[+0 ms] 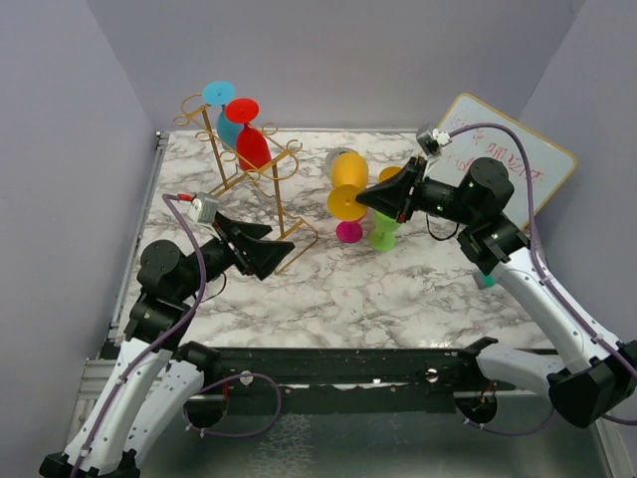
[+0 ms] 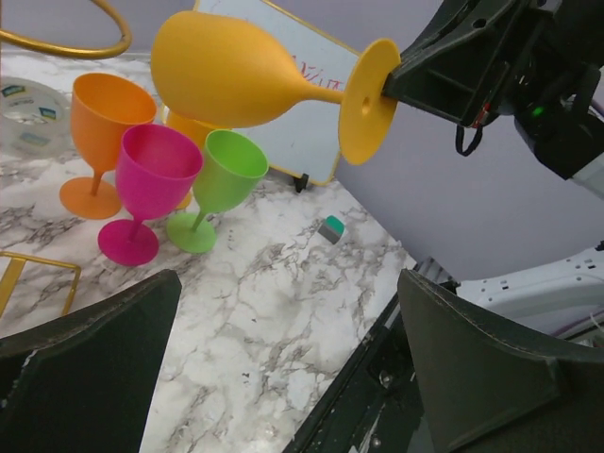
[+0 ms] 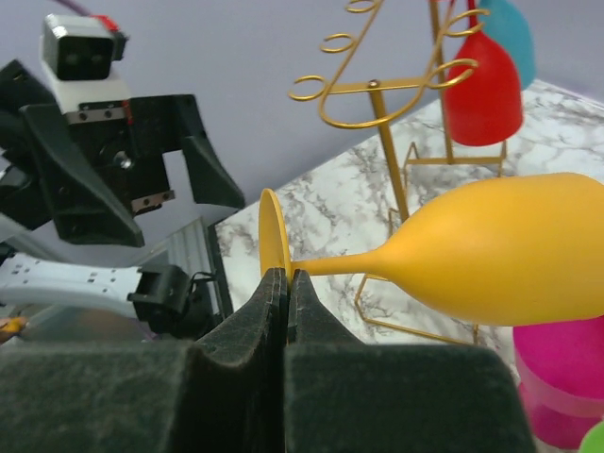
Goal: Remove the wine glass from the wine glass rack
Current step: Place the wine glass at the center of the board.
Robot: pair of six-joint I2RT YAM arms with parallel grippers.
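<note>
Our left gripper [image 1: 271, 249] hangs open and empty at 8 o'clock; the wine glass rack [image 1: 249, 171] stands at 11 o'clock. At centre, apart from it, our right gripper [image 1: 372, 199] pinches the yellow wine glass [image 1: 348, 177] sideways by its foot rim alone; we judge it may pivot, slip and strike the pink glass [image 1: 348, 232] below.

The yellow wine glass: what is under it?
Under the yellow wine glass stand an orange wine glass, a pink wine glass and a green wine glass. An orange shape behind the pink one is mostly covered.
</note>
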